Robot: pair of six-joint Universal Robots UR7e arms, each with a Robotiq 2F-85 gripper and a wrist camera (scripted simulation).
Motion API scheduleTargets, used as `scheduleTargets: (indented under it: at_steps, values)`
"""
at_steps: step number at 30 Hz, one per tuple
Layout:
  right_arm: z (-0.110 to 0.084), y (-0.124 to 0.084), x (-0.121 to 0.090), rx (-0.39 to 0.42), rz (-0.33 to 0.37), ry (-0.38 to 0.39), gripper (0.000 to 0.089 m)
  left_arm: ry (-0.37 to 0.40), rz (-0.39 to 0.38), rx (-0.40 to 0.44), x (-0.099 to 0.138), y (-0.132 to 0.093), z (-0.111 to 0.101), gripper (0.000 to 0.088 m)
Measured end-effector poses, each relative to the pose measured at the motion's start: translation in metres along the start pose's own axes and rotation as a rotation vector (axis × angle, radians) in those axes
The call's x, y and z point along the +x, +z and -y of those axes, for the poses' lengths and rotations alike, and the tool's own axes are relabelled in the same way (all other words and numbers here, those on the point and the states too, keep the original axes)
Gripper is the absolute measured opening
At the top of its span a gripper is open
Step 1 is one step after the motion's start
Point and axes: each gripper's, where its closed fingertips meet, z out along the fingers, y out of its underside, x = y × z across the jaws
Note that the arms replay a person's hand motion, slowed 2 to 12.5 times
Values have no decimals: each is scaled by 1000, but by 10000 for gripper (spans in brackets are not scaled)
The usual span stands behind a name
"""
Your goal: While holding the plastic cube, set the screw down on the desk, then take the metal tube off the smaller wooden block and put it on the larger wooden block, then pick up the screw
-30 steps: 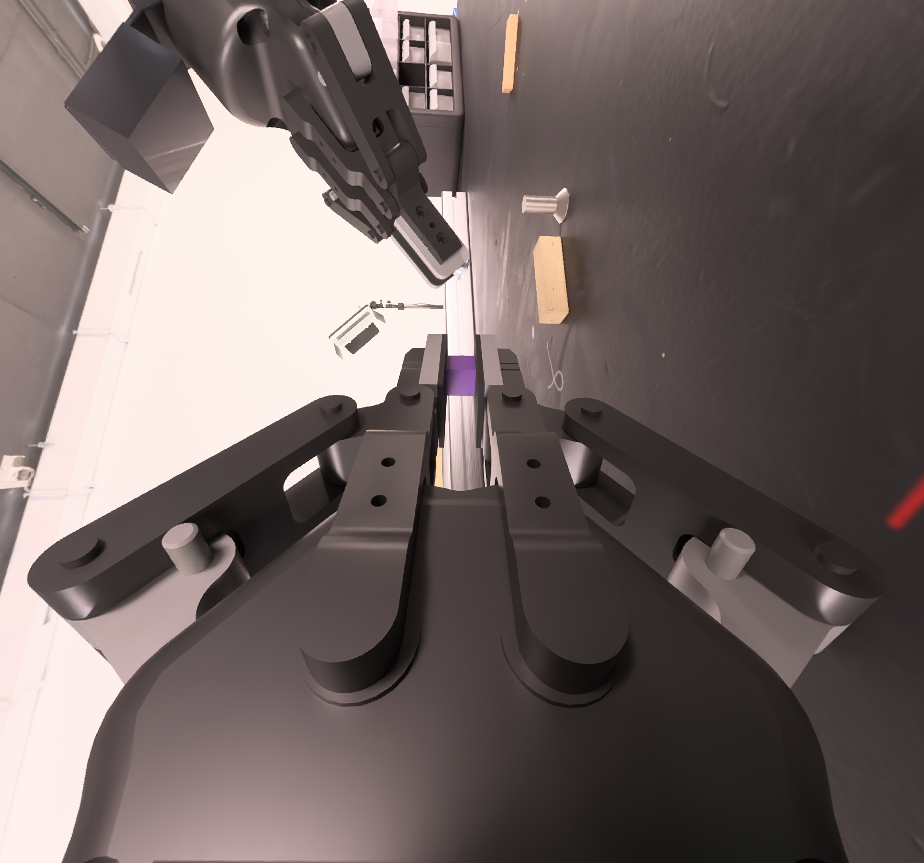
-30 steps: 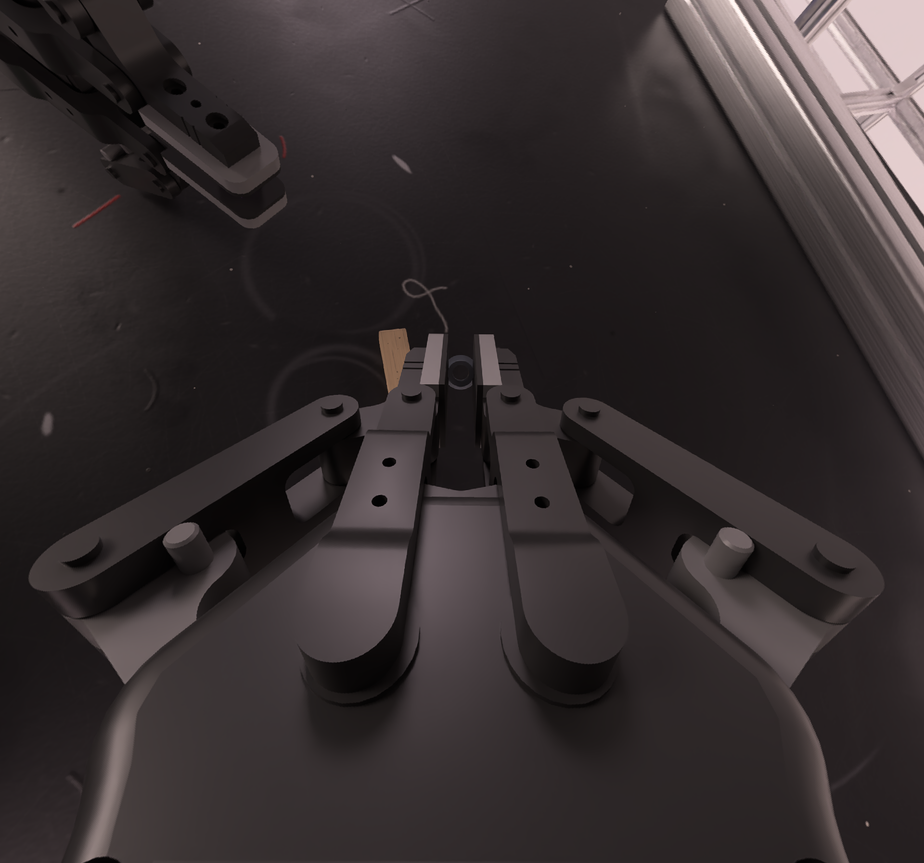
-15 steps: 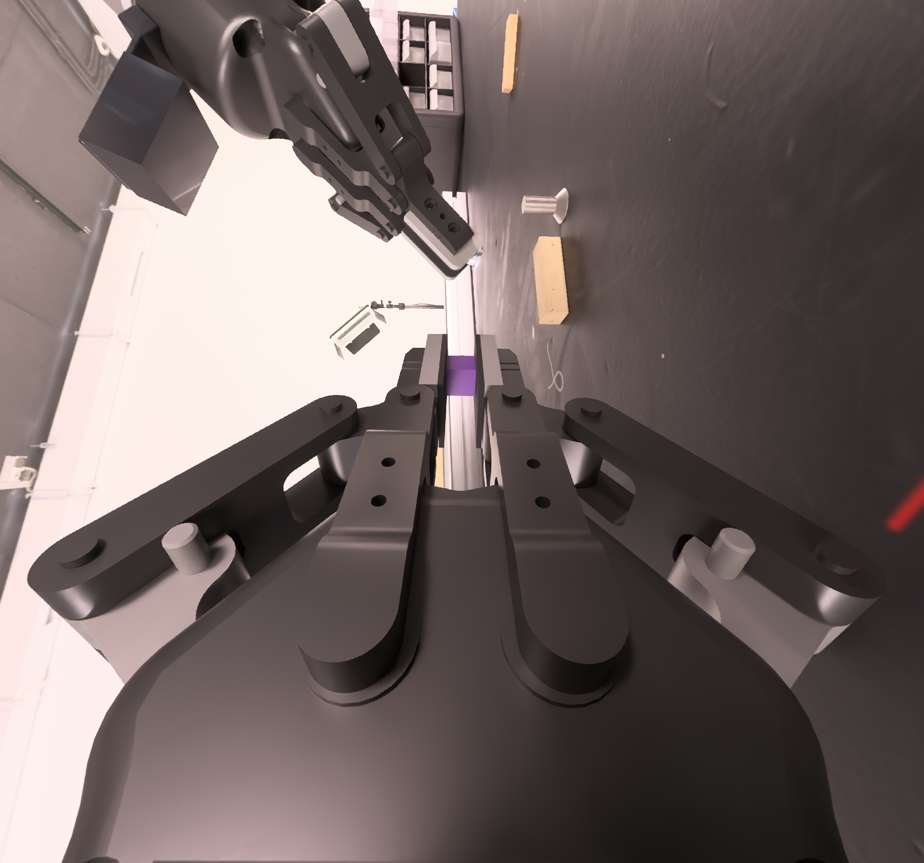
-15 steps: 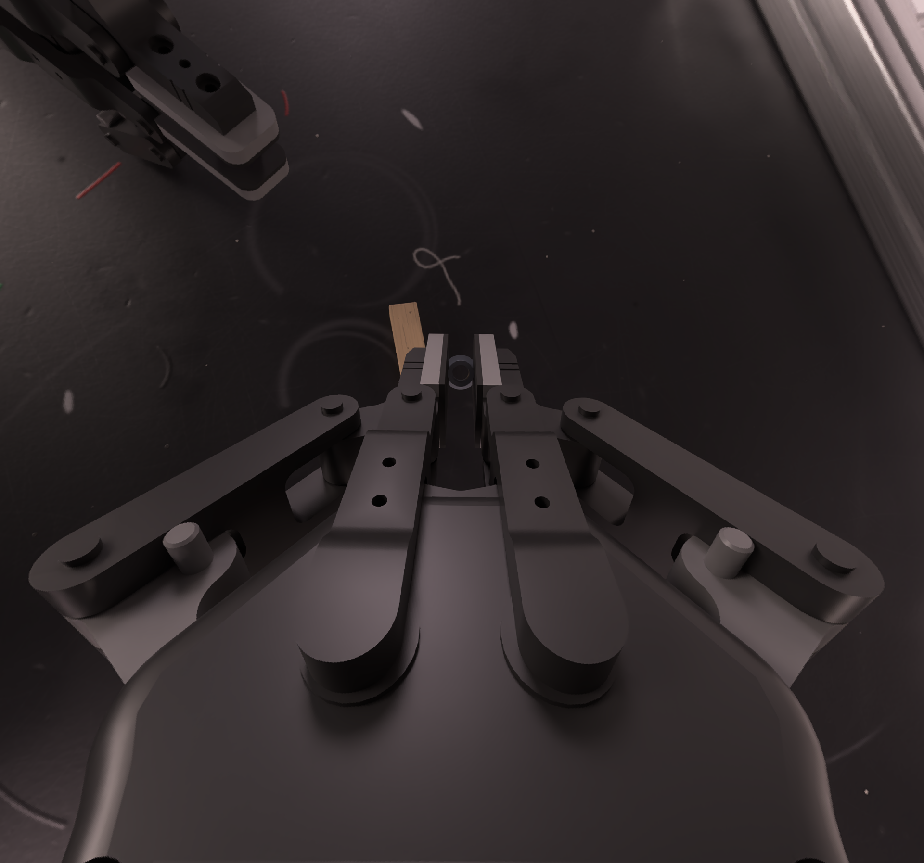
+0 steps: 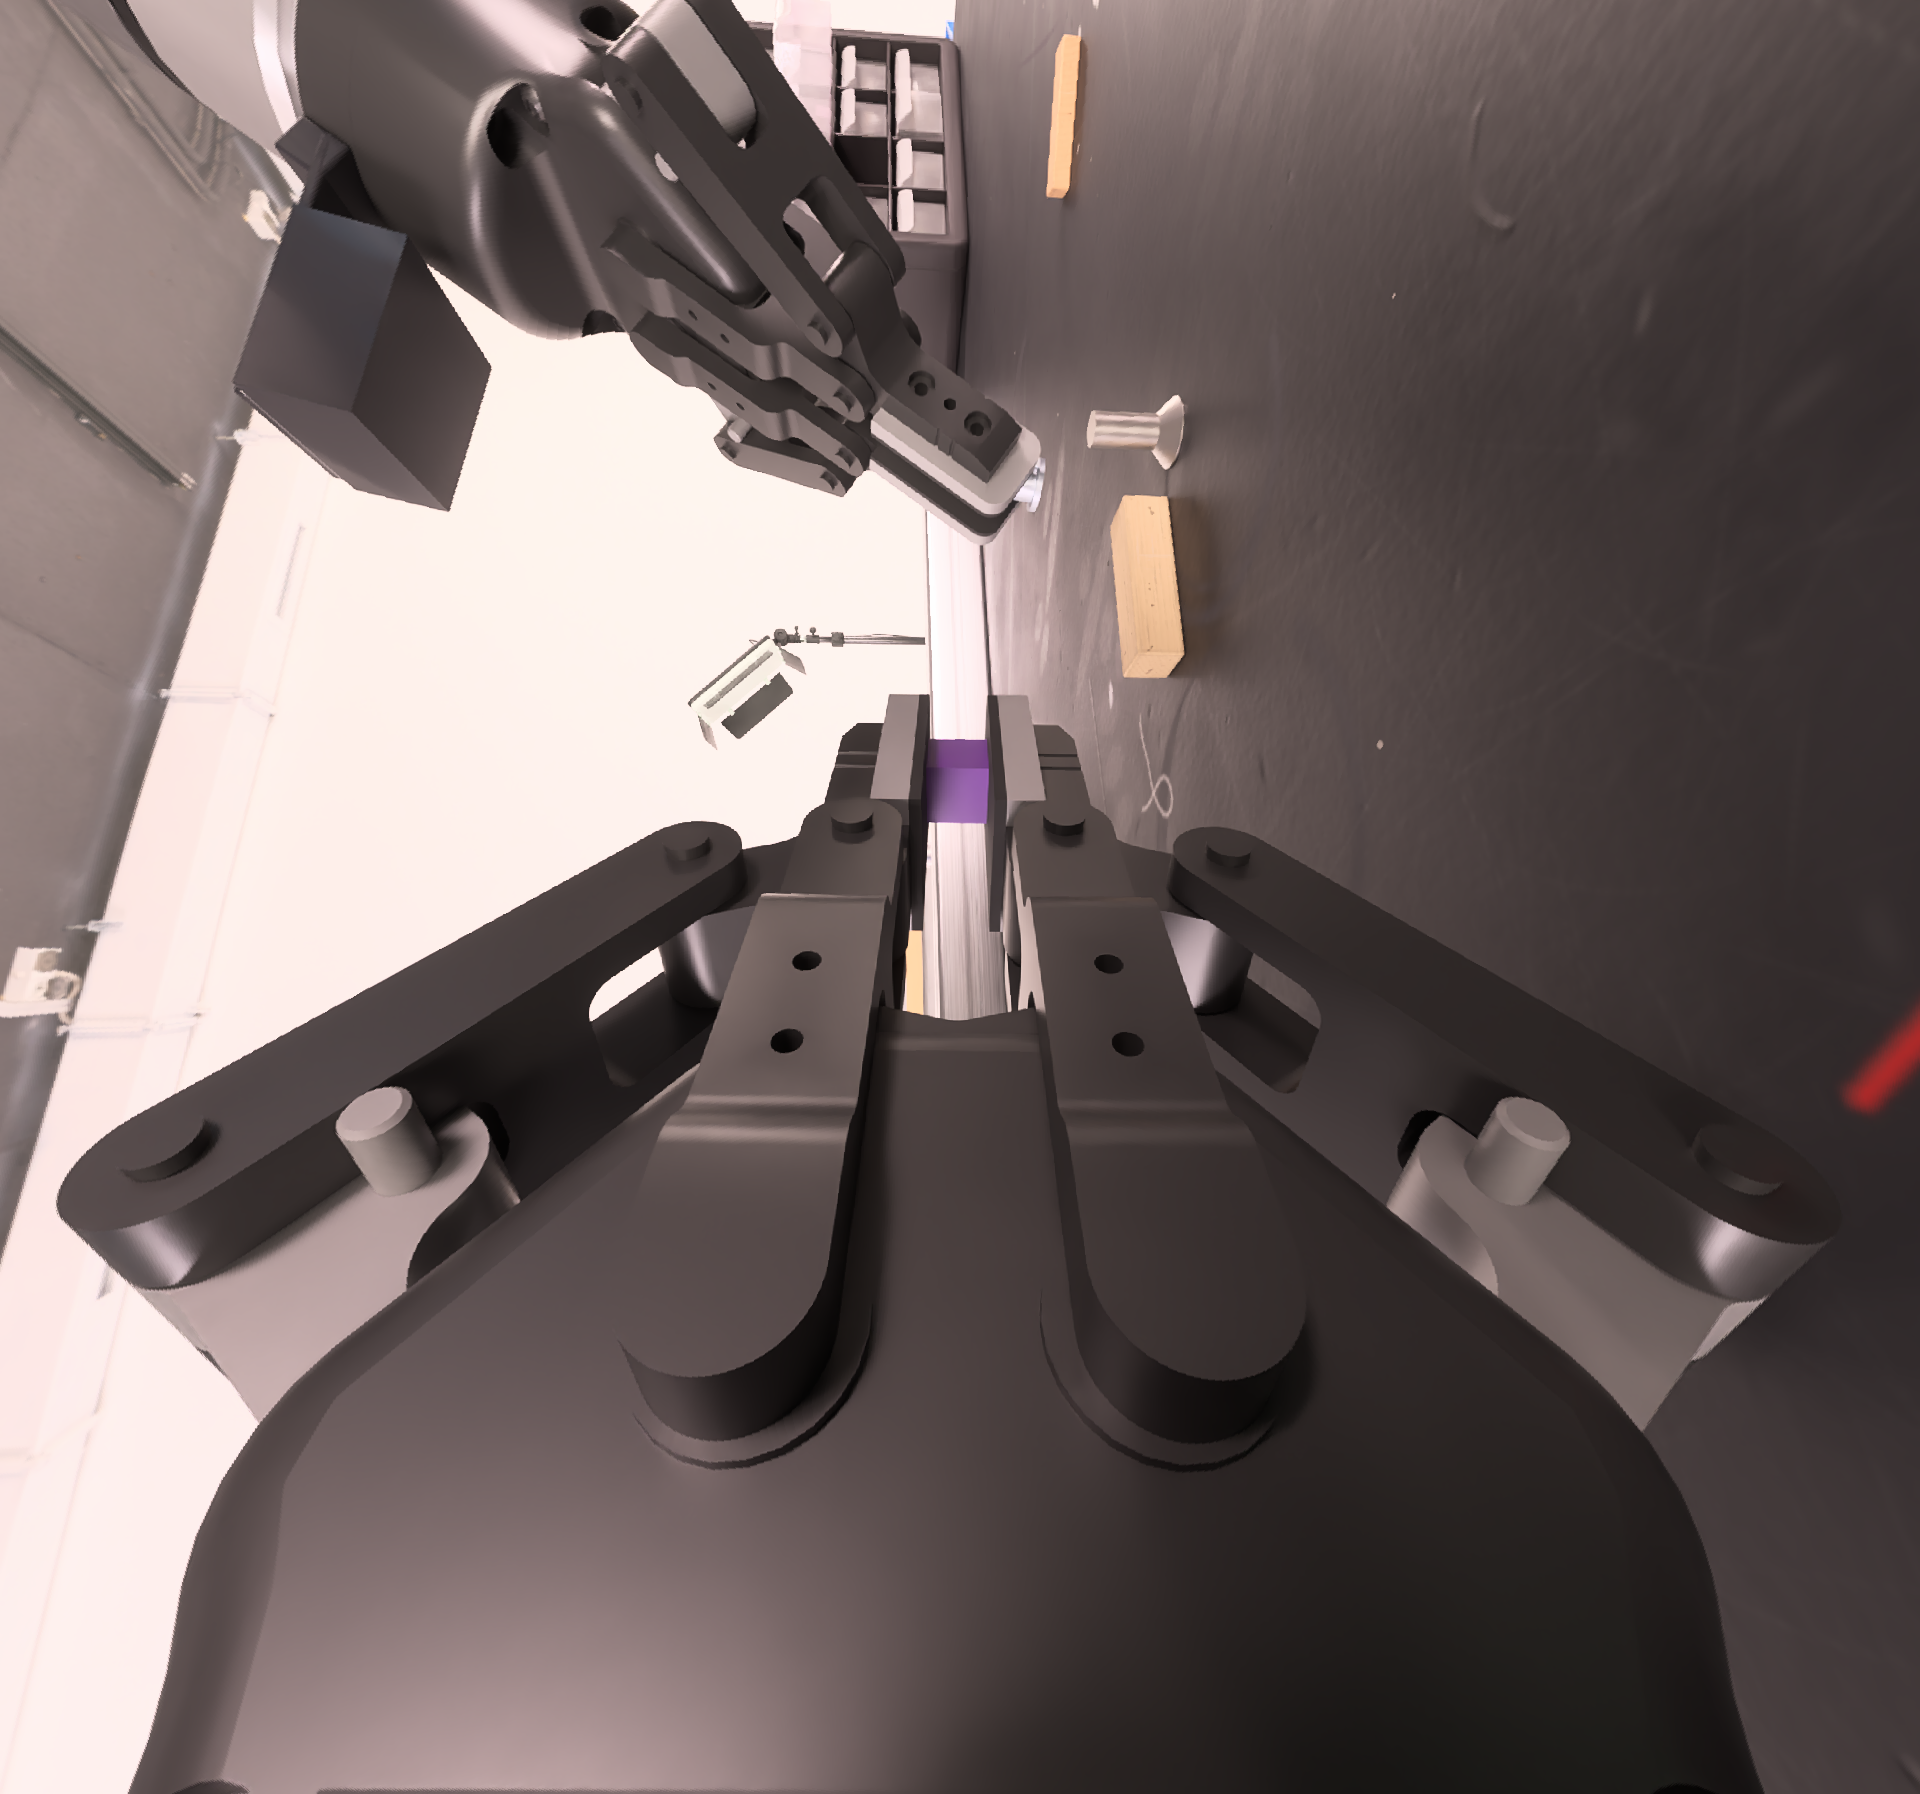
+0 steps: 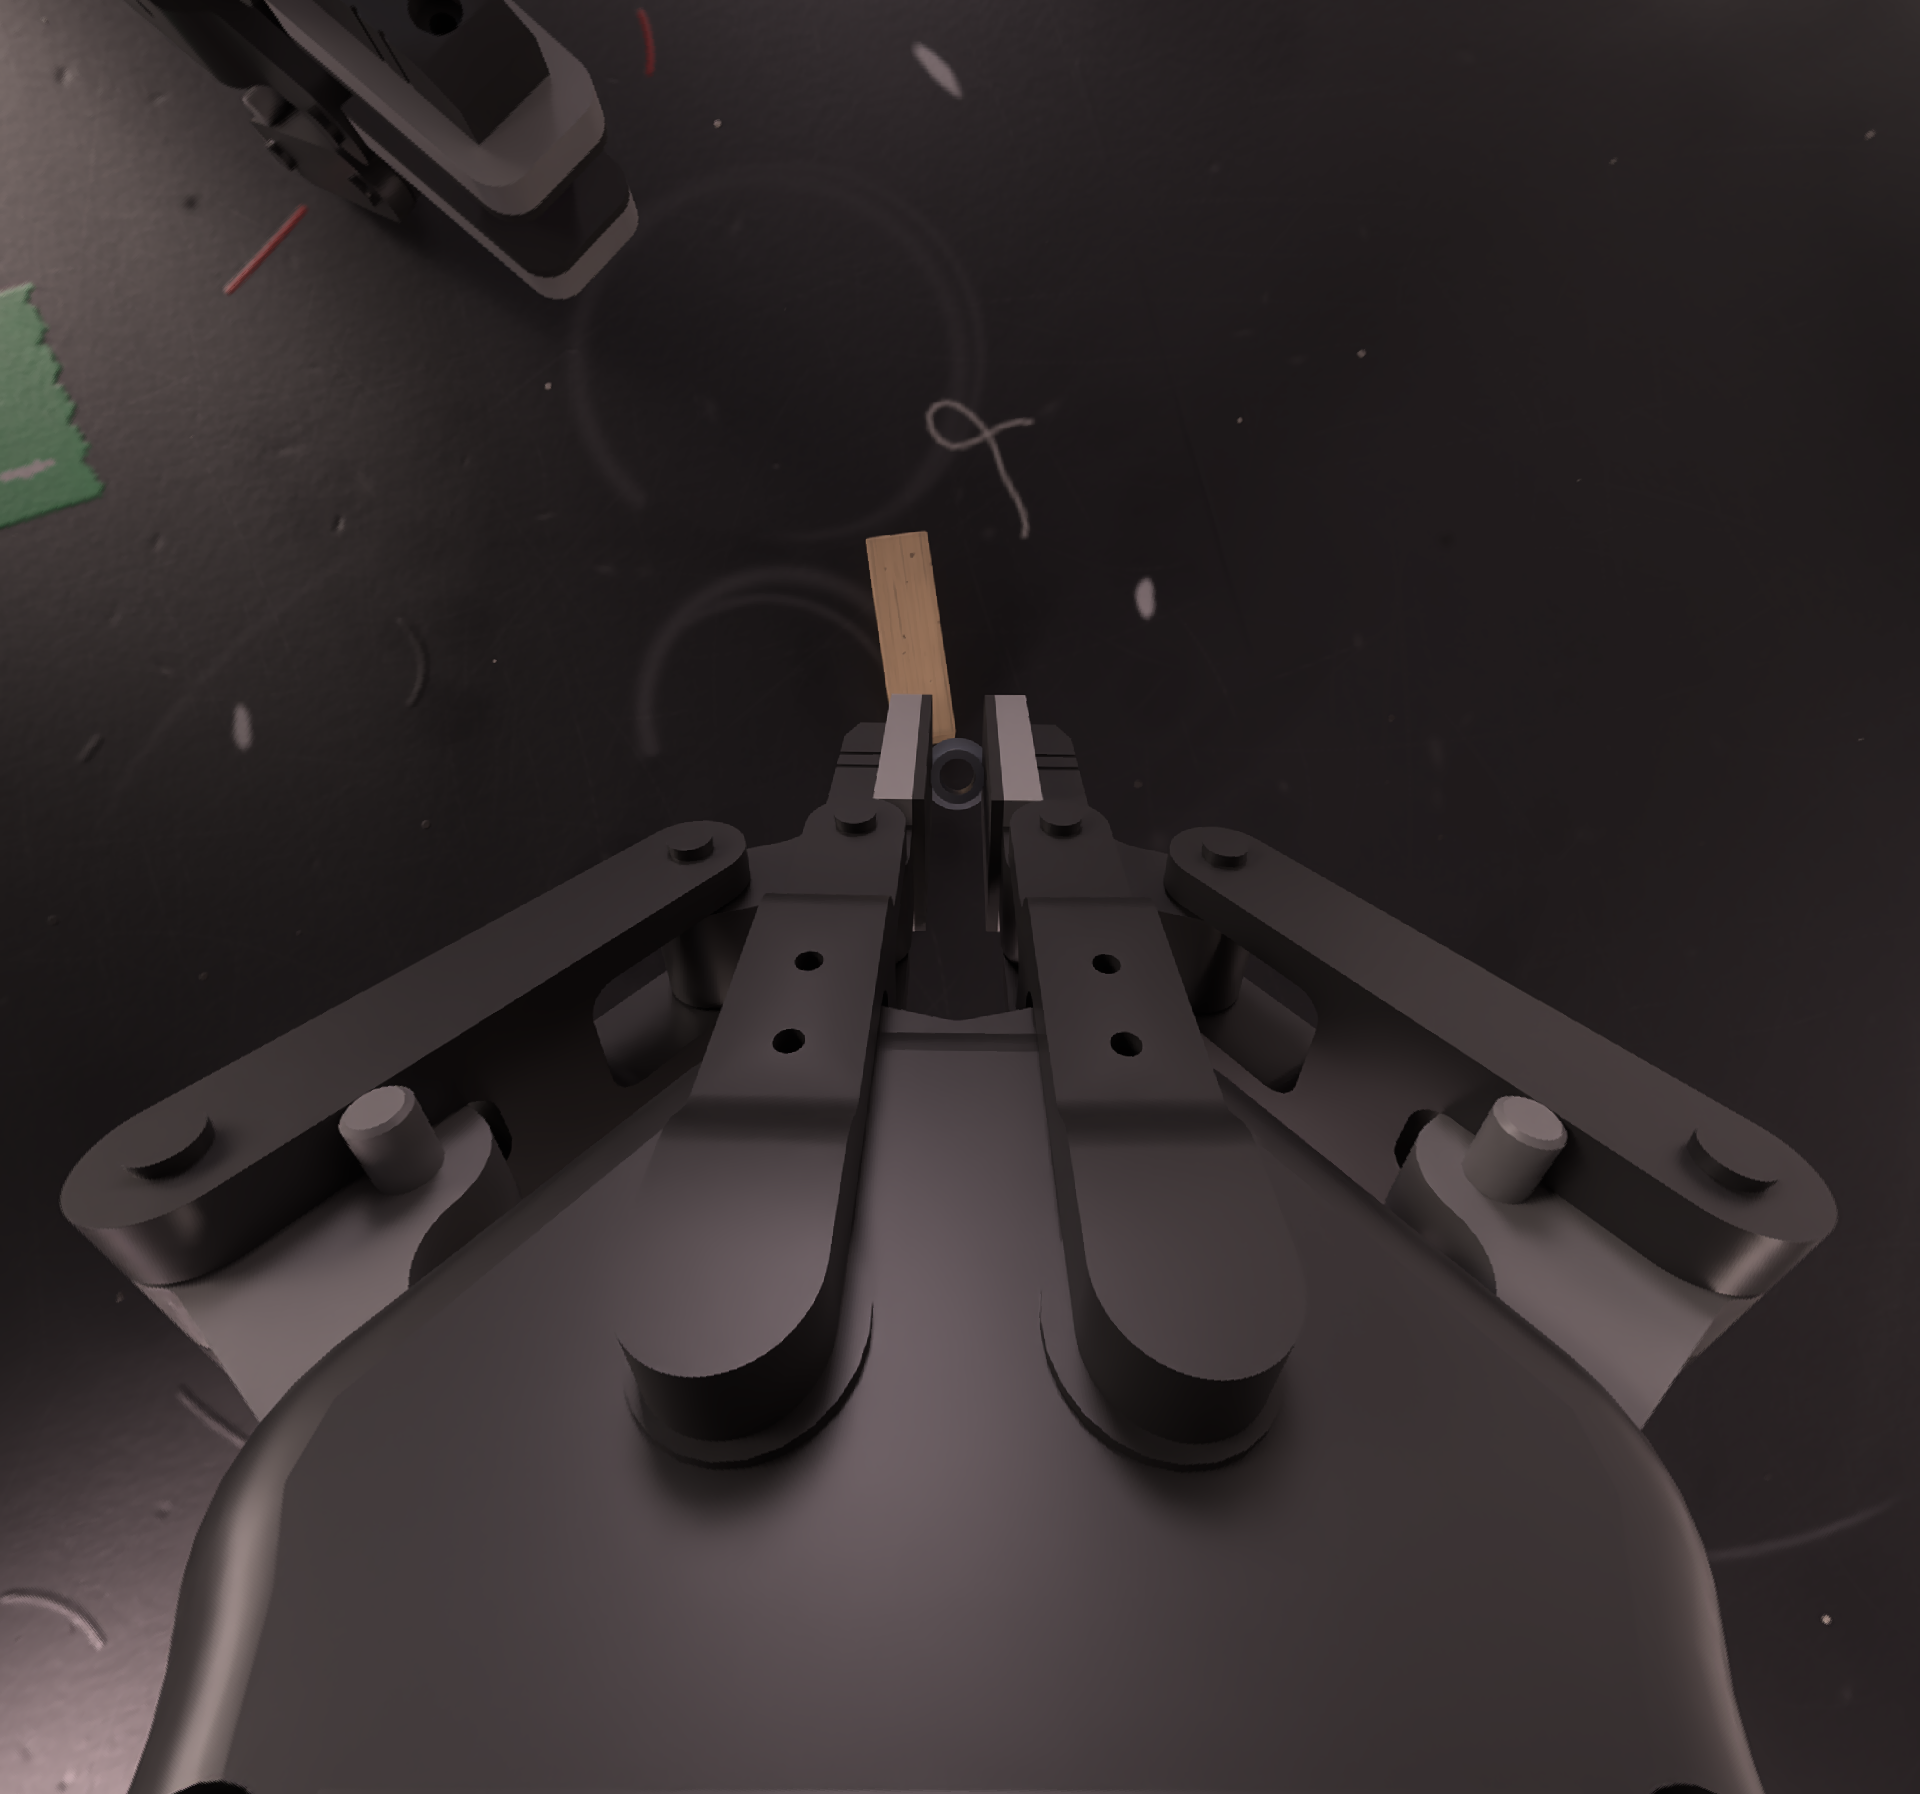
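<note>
My left gripper (image 5: 956, 752) is shut on a purple plastic cube (image 5: 956, 783), held off the desk edge. My right gripper (image 6: 958, 747) is shut on a dark metal tube (image 6: 956, 776) seen end-on. It hovers just above the near end of a thick wooden block (image 6: 912, 632). In the left wrist view the right gripper (image 5: 1003, 497) is tilted toward that block (image 5: 1148, 586), with the tube's tip (image 5: 1031, 495) showing. A pale screw (image 5: 1132, 430) stands on its head on the dark desk beside the block. A thinner wooden block (image 5: 1062, 118) lies farther off.
A compartment bin (image 5: 899, 144) stands at the desk's far edge, and an aluminium rail (image 5: 956, 591) runs along that edge. A green tape patch (image 6: 36, 404) lies at the left. The left gripper (image 6: 520, 186) hangs at the upper left of the right wrist view.
My right gripper has moved down and toward the thick wooden block with the tube in it; more of the block now shows ahead of its fingers. The left gripper has not moved.
</note>
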Motion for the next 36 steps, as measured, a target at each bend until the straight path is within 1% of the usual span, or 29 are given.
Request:
scheduleTargets:
  at_steps: [9, 18, 29, 36]
  values:
    - [-6, -1, -6, -73, 79, 11, 87, 1, 0, 0, 0, 0, 0, 95]
    - [-10, -2, -11, -140, 142, 5, 87, 2, 1, 1, 0, 0, 0, 95]
    - [-14, -1, -15, -218, 181, -24, 87, 2, 1, 1, 0, 1, 0, 95]
    - [-13, 0, -18, -245, 201, -46, 87, 3, 3, 2, 0, 1, 1, 95]
